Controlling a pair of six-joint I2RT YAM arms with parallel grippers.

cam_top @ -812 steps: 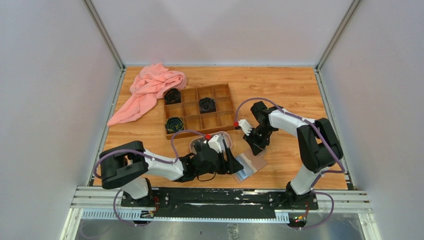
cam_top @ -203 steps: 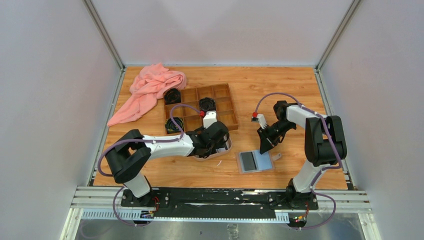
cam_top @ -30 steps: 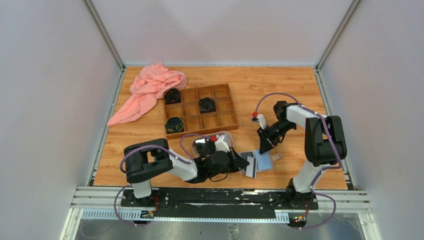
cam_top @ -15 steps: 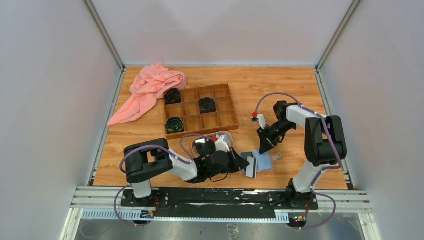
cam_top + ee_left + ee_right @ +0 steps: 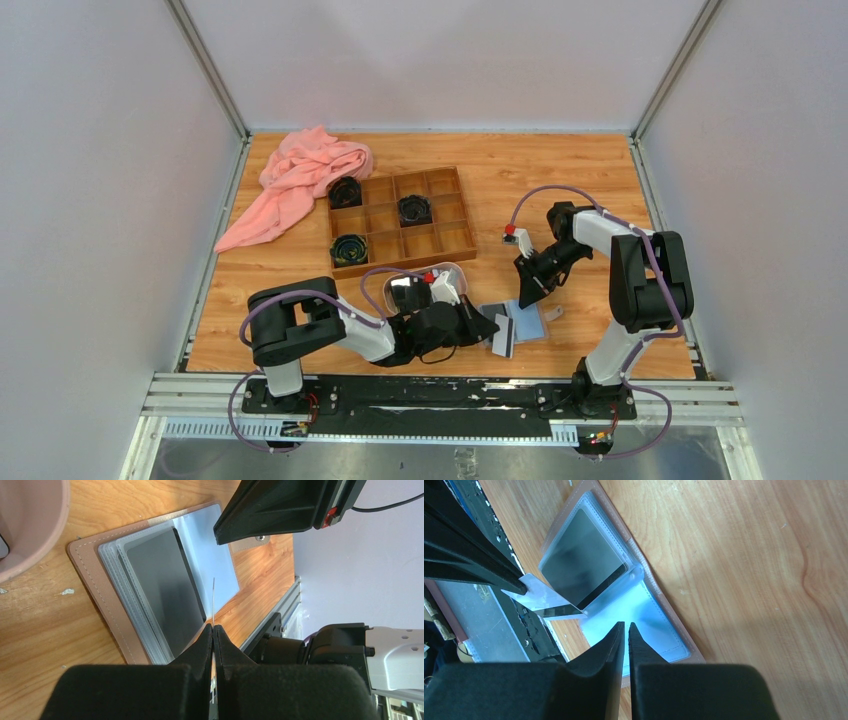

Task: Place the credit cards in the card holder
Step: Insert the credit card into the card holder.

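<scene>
Left pincer (image 5: pixel 213 630) pinches 1 credit card (image 5: pixel 544 600) edge-on over the open card holder (image 5: pixel 210 550).

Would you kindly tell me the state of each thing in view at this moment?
card holder: open, lying flat.
dark card: sleeved inside the card holder.
left claw: shut on the white card.
white card: held tilted, not yet in the card holder.
right claw: shut, empty, over the card holder's pale page.
pink cloth: crumpled.

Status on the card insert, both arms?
Left gripper shut on a card over the open card holder. Right gripper nearly shut, empty, over its bare page. One black card already sleeved. Nothing blocking.
</scene>
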